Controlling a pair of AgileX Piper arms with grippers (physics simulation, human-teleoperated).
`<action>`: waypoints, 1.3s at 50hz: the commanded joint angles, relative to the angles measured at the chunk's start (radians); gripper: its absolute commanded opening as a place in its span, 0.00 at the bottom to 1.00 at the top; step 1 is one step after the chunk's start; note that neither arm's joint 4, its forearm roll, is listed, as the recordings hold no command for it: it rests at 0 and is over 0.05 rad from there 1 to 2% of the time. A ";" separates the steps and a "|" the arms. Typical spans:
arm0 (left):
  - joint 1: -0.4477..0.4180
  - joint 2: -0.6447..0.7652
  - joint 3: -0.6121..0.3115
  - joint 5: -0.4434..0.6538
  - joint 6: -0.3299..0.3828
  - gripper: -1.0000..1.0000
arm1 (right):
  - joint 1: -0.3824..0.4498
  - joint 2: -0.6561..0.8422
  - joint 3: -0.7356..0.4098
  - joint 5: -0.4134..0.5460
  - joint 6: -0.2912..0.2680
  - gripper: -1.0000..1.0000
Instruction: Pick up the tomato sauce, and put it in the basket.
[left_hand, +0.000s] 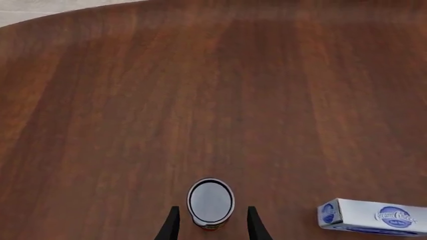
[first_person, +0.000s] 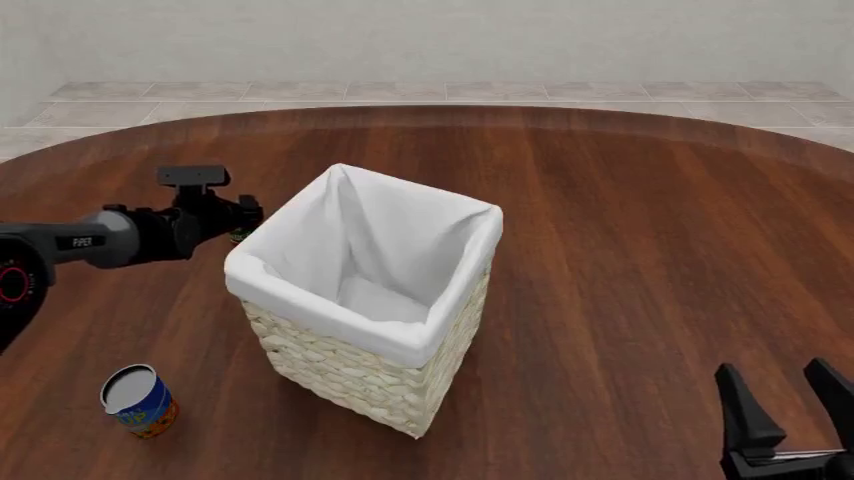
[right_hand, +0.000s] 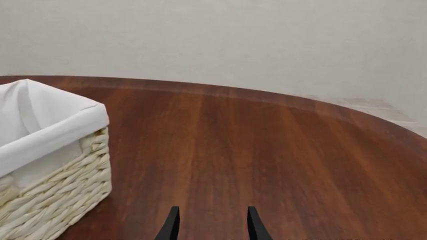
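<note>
Left end effector (left_hand: 211, 225) fingers spread, tomato sauce (left_hand: 211, 202) ahead of them

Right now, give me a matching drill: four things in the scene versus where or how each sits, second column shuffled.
Things:
1. tomato sauce
2. blue-and-orange can
3. basket
4. right gripper

Places or states:
A. open, over bare wood at the near right
B. ahead of the fingers of the left gripper
C. mid-table, white liner
D. upright by itself, near left

Pairs: 1-B, 2-D, 3-C, 4-A
</note>
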 joint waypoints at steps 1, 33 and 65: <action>0.010 0.059 -0.013 -0.012 -0.006 1.00 | 0.000 0.047 0.000 -0.043 0.000 1.00; 0.009 0.140 -0.054 -0.021 -0.026 1.00 | 0.001 0.043 0.000 -0.036 -0.001 1.00; 0.022 0.183 -0.093 -0.014 -0.014 0.00 | 0.000 0.057 0.000 -0.042 -0.004 1.00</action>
